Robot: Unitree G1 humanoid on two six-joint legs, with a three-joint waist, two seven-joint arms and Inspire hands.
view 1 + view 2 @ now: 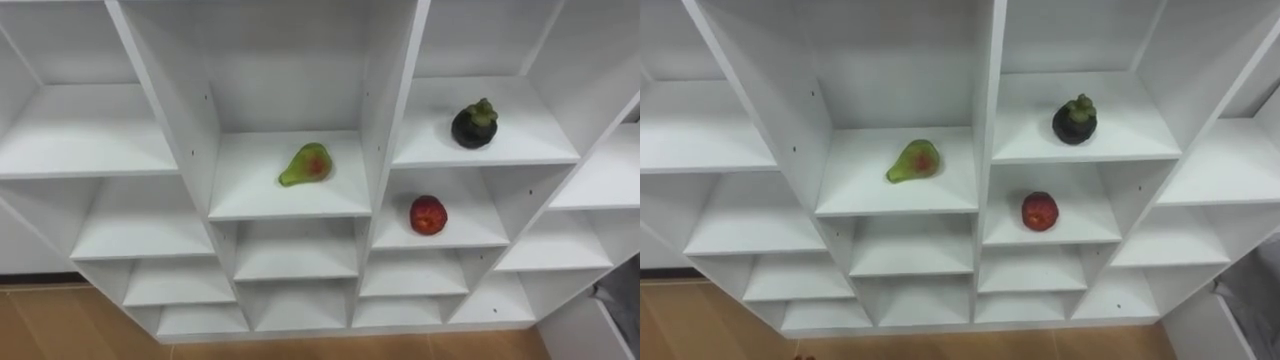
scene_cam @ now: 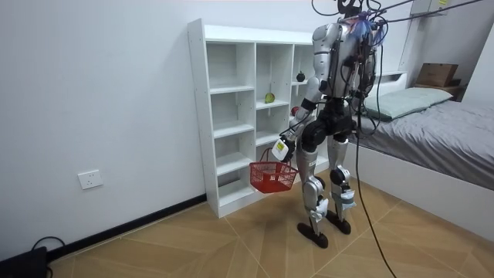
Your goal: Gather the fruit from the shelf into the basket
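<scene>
Three fruits, one of each kind, all on the closet's shelves. A green pear [image 1: 306,165] with a red blush lies on its side in the middle compartment. A dark mangosteen [image 1: 475,124] with a green cap sits one compartment to the right, a round red fruit [image 1: 428,215] on the shelf just below it. The robot stands facing the white closet [image 1: 385,90], its left robot hand [image 2: 282,147] clamped round the handle of one red basket [image 2: 272,177].
</scene>
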